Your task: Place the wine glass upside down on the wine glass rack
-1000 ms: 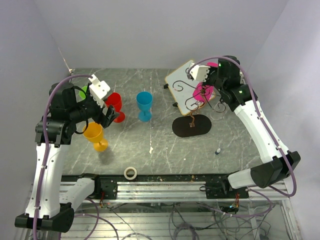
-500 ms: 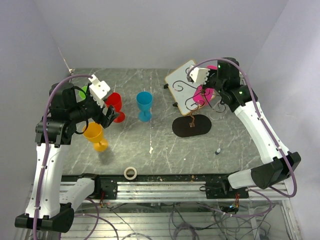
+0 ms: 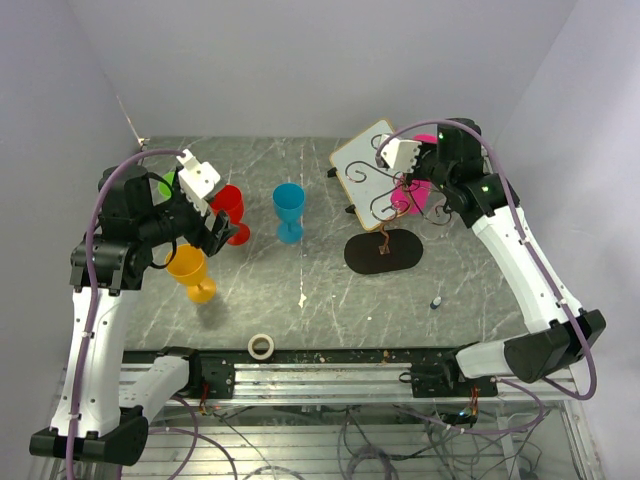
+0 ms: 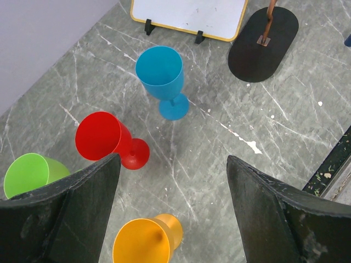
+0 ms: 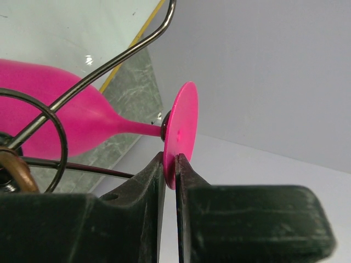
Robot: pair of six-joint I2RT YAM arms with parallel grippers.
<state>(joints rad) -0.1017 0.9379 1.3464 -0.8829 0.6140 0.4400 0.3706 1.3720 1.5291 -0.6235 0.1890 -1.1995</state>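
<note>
Pink plastic is pinched between the fingertips of the right gripper: the foot of the wine glass, whose stem is laid against a wire arm of the wine glass rack at the far right. Hanging is judged the step in hand; release is called for next, once the foot is caught behind the wire. The left gripper is spread wide, empty.

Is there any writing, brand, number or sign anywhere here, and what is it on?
No text here can be read.
The white board shows only faint smudges, no words.
The blue glass, red glass, green glass, orange glass and pink glass are plain, with no markings.
</note>
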